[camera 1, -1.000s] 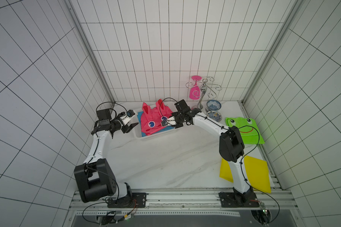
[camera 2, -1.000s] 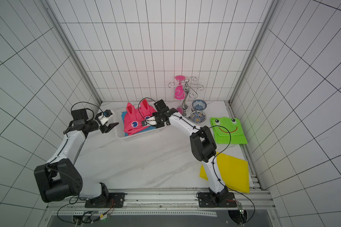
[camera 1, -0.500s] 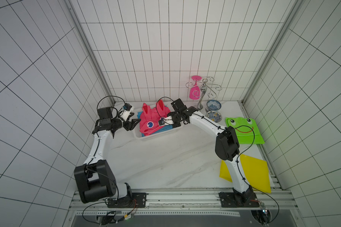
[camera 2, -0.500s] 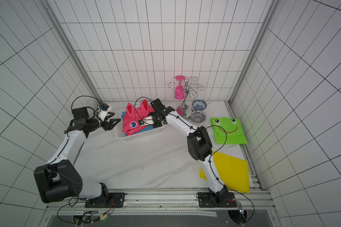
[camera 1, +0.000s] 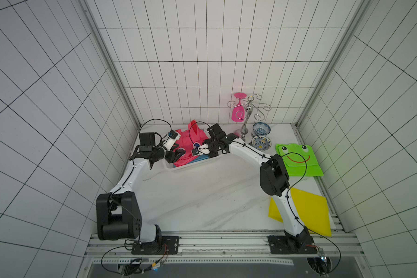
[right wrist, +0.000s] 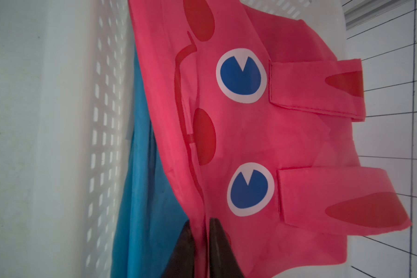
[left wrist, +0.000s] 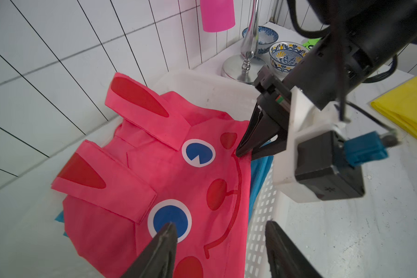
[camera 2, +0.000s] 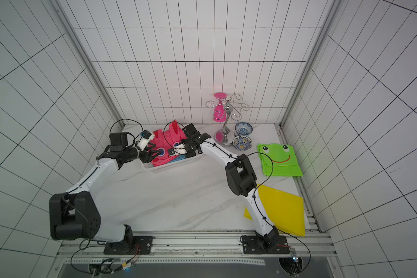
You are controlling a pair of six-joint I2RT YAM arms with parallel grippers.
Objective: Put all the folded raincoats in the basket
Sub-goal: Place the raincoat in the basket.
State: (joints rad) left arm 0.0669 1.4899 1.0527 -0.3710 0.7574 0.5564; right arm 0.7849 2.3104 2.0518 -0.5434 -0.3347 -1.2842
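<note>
White-tiled walls (camera 1: 202, 72) enclose a marble tabletop (camera 1: 202, 192). At its eleven o'clock the left gripper (left wrist: 219, 223) gapes empty over the pink raincoat (left wrist: 178, 180) lying in the basket (camera 1: 190, 167). The right gripper (right wrist: 201, 223) stands barely parted at the raincoat's hem, hold unclear.

Robotics lab: white-tiled cell walls (camera 1: 202, 60), mounting rail (camera 1: 214, 243)

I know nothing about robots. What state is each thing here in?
basket: upright on the table.
pink raincoat: folded, in the basket.
blue cloth: under the pink raincoat, mostly covered.
green frog raincoat: folded flat on the table.
yellow cloth: folded flat on the table.
pink glass: hanging upside down.
blue bowl: upright.
patterned bowl: upright.
left gripper: fingers open.
right gripper: fingers nearly together at the pink raincoat's edge; grip unclear.
</note>
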